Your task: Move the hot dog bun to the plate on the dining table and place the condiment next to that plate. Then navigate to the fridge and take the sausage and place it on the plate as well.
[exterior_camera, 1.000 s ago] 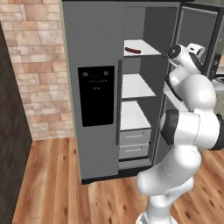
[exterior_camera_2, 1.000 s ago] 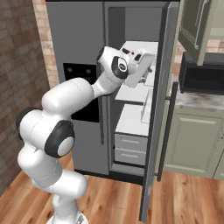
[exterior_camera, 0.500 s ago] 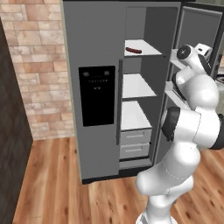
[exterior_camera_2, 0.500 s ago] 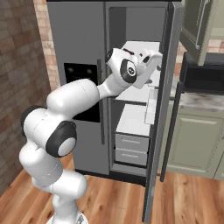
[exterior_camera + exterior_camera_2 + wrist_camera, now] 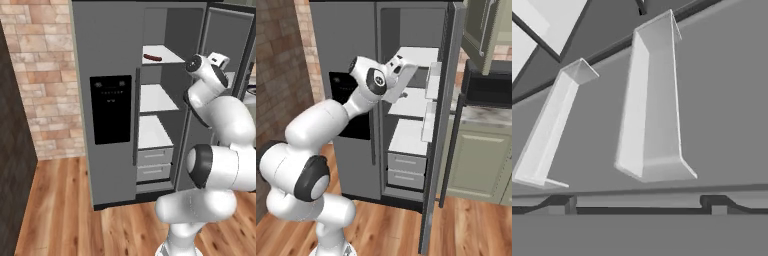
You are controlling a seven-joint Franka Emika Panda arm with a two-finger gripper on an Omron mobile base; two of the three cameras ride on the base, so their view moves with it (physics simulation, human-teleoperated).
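Tool (image 5: 640, 200) first: its two dark finger tips stand far apart at the bottom of the hand view, spread wide with nothing between them. Ahead of it lies the grey inner face of the fridge door (image 5: 722, 100), with two pale door bins (image 5: 652, 100) fixed to it, one beside the other, running at a slant because the hand is rolled.

In the right base view the white hand (image 5: 398, 75) is raised at about the height of the upper shelves, just in front of the open right compartment of the fridge (image 5: 341, 45), pointing toward the inside of the open door (image 5: 438, 125) and its bins. In the left base view the wrist of the arm (image 5: 207, 75) sits to the right of the shelves, in front of the open door.

The sausage (image 5: 152, 57) lies on the top white shelf (image 5: 167, 55) inside the fridge, near that shelf's left front, well apart from the hand. Below it are two more white shelves and two grey drawers (image 5: 154, 164). The left door is shut and carries the black dispenser panel (image 5: 111, 109). A brick wall (image 5: 35, 75) stands left of the fridge, and the floor (image 5: 60, 210) is wood. Right of the fridge, pale green cabinets (image 5: 481, 160) stand under a marble top.
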